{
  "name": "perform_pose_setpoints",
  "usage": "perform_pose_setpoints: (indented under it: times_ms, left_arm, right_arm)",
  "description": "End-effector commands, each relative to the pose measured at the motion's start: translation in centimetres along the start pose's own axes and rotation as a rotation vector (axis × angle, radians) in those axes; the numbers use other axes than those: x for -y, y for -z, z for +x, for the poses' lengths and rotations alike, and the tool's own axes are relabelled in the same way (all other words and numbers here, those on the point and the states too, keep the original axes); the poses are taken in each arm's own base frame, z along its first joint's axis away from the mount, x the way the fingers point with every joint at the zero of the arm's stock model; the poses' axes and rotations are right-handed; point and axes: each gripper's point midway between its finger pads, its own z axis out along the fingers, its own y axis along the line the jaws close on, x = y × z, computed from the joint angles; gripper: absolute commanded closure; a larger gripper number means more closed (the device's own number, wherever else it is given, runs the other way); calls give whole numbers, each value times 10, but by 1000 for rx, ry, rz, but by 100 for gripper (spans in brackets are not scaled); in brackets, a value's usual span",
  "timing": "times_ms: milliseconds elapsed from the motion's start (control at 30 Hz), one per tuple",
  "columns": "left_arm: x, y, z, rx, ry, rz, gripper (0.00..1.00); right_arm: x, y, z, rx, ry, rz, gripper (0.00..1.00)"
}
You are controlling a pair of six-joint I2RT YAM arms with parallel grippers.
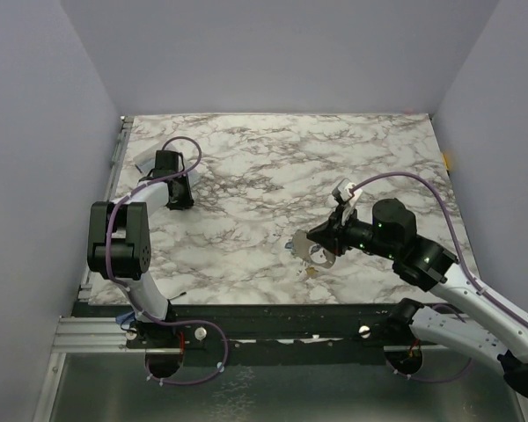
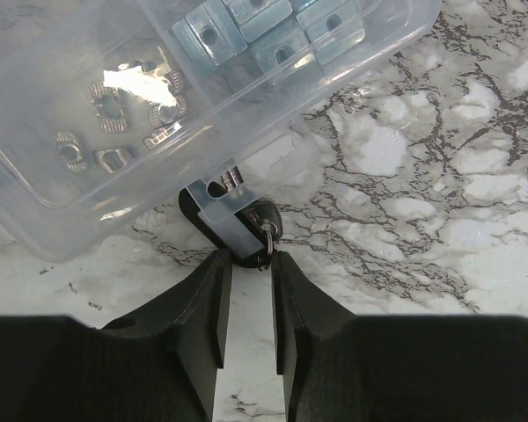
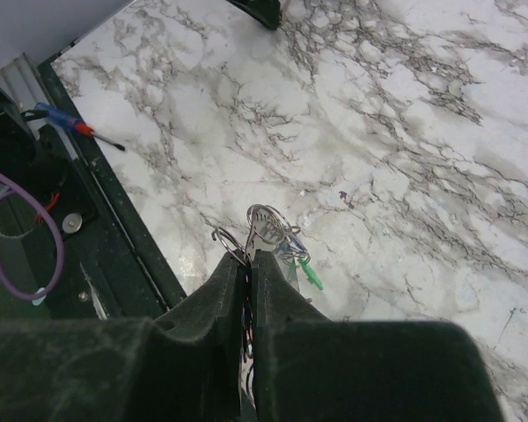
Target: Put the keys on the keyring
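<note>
While the right end effector (image 3: 249,261) is clenched on the keyring (image 3: 268,220), a green key (image 3: 310,275) hangs beside its tips over the desk (image 3: 405,132). The left end effector (image 2: 251,259) stands slightly parted, with a dark ringed piece (image 2: 262,230) at its fingertips, under a clear box (image 2: 88,70).

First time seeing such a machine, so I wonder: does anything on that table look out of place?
Yes: a small black piece with a ring lies partly tucked under the edge of the clear box, just ahead of the left gripper, far from the keyring pinched in the right gripper.
</note>
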Motion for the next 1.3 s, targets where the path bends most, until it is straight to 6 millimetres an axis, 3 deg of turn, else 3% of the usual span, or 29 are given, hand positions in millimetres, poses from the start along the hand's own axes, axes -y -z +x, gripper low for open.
perform_pose_setpoints:
  times_ms: [0, 367, 600, 900, 1067, 1267]
  left_arm:
    - [5, 0, -13, 30, -5, 34, 68]
    - [5, 14, -23, 90, -8, 26, 60]
    - [5, 19, -24, 107, -32, 15, 60]
    - [13, 11, -19, 76, -54, 64, 63]
    - [20, 9, -12, 63, -96, 66, 57]
    - [10, 6, -9, 54, -114, 4, 54]
  right_arm:
    - [-10, 3, -20, 40, 18, -41, 99]
    - [-12, 2, -19, 35, 15, -52, 99]
    - [-12, 2, -19, 33, 16, -56, 99]
    - [-14, 1, -19, 34, 12, -69, 99]
    - [-14, 1, -18, 32, 12, -68, 99]
    - [-15, 1, -18, 30, 11, -72, 99]
